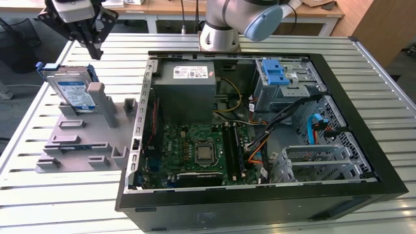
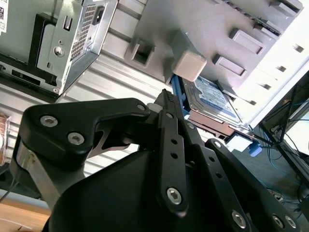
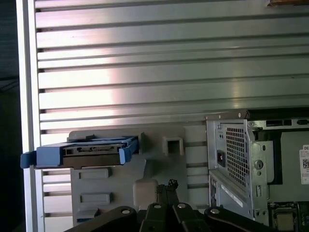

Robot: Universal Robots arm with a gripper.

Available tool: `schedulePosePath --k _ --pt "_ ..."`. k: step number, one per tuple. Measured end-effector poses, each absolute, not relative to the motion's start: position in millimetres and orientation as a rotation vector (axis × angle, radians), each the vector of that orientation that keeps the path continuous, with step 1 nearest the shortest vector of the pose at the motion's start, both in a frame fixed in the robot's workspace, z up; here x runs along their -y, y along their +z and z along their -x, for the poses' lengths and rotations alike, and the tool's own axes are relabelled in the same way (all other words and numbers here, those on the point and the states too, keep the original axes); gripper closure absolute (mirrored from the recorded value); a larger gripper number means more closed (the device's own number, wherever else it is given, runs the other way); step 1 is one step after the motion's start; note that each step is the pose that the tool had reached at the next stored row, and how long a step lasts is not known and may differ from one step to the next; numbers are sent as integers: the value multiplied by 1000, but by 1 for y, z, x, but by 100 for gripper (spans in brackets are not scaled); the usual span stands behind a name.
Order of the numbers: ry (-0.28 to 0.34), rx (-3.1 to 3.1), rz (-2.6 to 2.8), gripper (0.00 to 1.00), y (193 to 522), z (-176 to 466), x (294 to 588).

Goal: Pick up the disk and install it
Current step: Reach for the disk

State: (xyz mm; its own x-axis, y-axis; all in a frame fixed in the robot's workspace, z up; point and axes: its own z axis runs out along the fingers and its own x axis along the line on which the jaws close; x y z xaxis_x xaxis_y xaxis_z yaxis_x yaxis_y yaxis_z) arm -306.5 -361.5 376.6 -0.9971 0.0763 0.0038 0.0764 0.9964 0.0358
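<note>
1. In the upper left of the exterior view, the gripper (image 1: 97, 54) hangs just above the disk (image 1: 73, 90) without touching it. The jaws look pinched narrow, tips close together, with nothing between them.
2. The disk is outside the computer case (image 1: 260, 207), at the exterior view's left. It stands on edge in a grey holder (image 1: 85, 141) on the table (image 1: 39, 195), label facing out.
3. I reckon it's propped upright so its top edge and blue rails are clear for a grab from above. Lying flat on the slats it'd be a pain to get under.
4. In the first wrist view you look down on the disk's (image 3: 89, 151) edge, with blue rail ends poking out either side and the jaw tips off to one side of it. So it's not lined up over the drive yet, as far as I can judge.
5. The case lies on its side with the panel off, so the bays face up. The blue latch (image 1: 276, 73) sits in the upper right of it, beside the grey power supply (image 1: 188, 80).
6. Nothing is picked up or installed so far.
</note>
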Motion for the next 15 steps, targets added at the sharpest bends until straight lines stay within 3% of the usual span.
schedulePosePath --k 15 --pt "-56 3136 120 89 375 326 360"
